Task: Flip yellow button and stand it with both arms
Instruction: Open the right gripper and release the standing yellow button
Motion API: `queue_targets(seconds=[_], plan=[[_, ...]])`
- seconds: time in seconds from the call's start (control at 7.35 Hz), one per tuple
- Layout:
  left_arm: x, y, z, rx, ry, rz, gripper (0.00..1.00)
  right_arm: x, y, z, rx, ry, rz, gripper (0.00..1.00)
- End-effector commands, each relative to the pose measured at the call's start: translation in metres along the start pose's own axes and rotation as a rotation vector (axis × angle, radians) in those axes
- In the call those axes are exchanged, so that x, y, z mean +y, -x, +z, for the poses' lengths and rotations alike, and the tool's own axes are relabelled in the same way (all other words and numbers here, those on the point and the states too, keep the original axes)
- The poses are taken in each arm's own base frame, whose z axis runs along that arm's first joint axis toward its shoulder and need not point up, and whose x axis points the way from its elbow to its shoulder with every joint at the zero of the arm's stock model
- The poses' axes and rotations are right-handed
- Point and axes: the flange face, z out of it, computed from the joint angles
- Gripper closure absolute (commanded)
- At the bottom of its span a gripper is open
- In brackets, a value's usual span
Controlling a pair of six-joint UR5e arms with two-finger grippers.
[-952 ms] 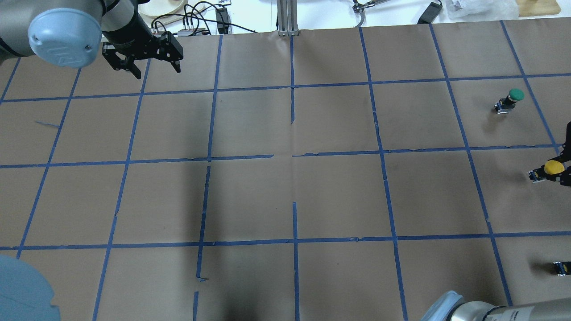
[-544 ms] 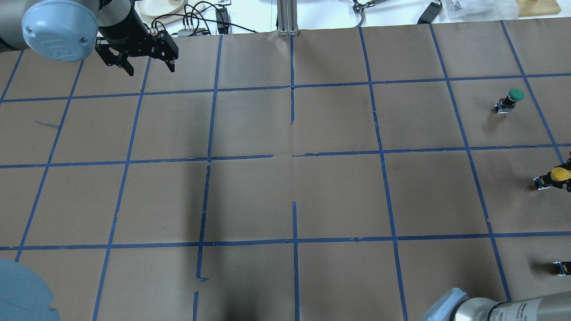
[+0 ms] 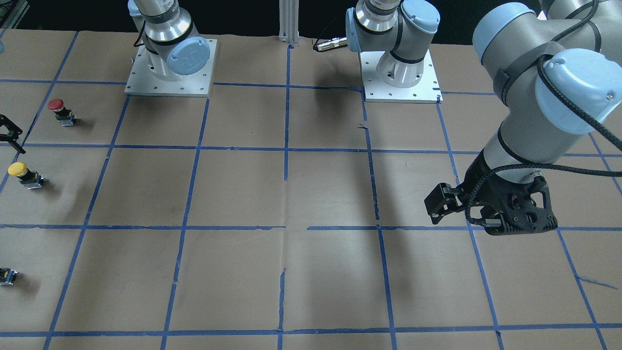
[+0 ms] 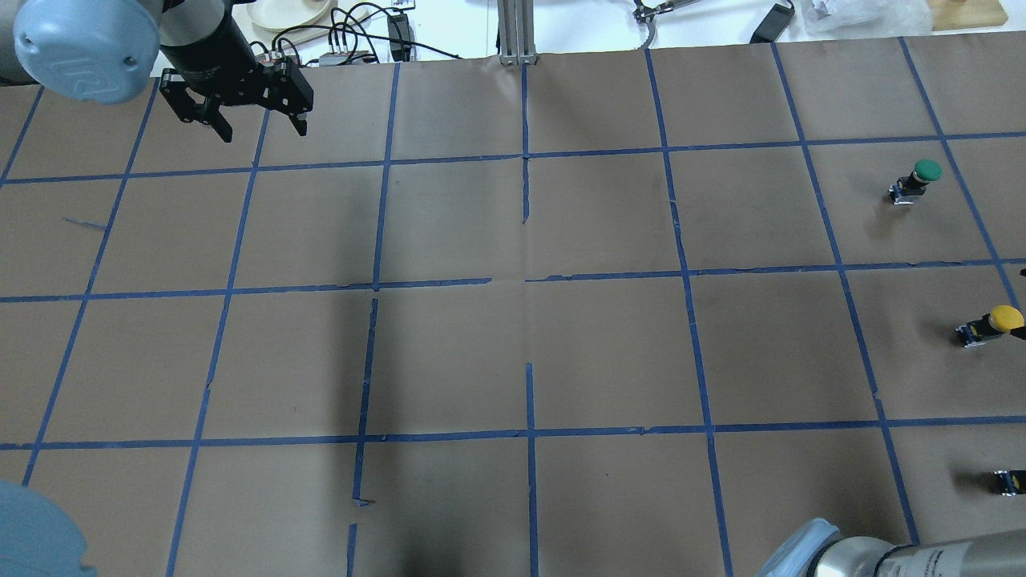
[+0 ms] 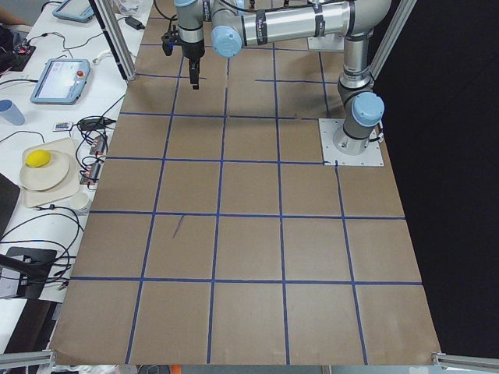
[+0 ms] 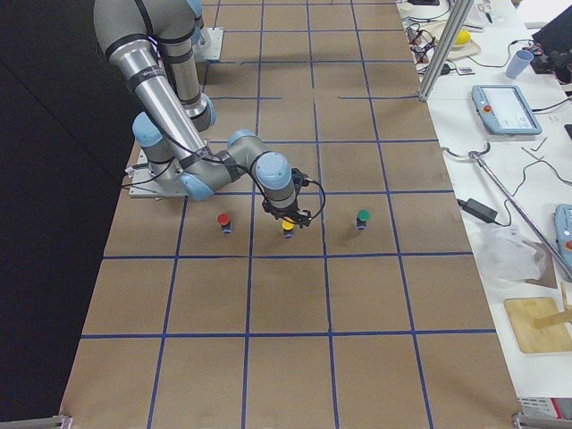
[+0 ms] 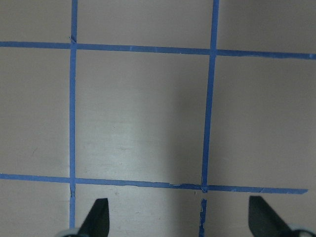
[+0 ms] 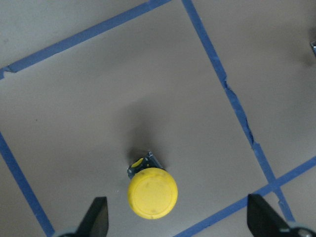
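Note:
The yellow button point(image 4: 994, 322) stands upright on the brown paper near the table's right edge, yellow cap up; it also shows in the front view point(image 3: 22, 173) and the right side view point(image 6: 288, 229). In the right wrist view it point(image 8: 152, 191) sits between and below my right gripper point(image 8: 180, 222), which is open and apart from it. One right finger point(image 3: 10, 133) shows at the front view's left edge. My left gripper point(image 4: 264, 133) is open and empty, high over the far left of the table point(image 7: 180, 222).
A green-capped button point(image 4: 920, 178) stands beyond the yellow one and a red-capped button point(image 3: 59, 110) nearer the robot. A small dark block with a yellow spot point(image 4: 1008, 481) lies at the overhead view's right edge. Cables and a plate point(image 4: 288, 14) lie past the far edge.
My right gripper, which was around the yellow button, has let go and drawn back out of the overhead view. The button now stands alone. My left gripper has barely moved.

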Motion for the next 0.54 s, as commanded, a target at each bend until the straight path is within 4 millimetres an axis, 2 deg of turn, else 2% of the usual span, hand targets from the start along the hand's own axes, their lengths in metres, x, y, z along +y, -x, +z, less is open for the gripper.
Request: queue_targets(seconds=[0.0,0.14,0.27,0.41], plan=[[0.000,0.001,-0.001,0.000,-0.002,-0.002,0.00,-0.027,-0.042,-0.091,-0.056,-0.011,0.176,0.00],[0.001,0.000,-0.004,0.000,-0.004,-0.001,0.00,-0.057,-0.054,-0.128,-0.087,-0.021,0.260,0.00],[0.004,0.001,-0.009,0.000,-0.005,-0.002,0.00,-0.099,-0.057,-0.155,-0.125,-0.023,0.354,0.00],[0.005,0.005,-0.011,0.001,-0.004,-0.008,0.00,-0.148,-0.058,-0.174,-0.123,-0.012,0.440,0.00]])
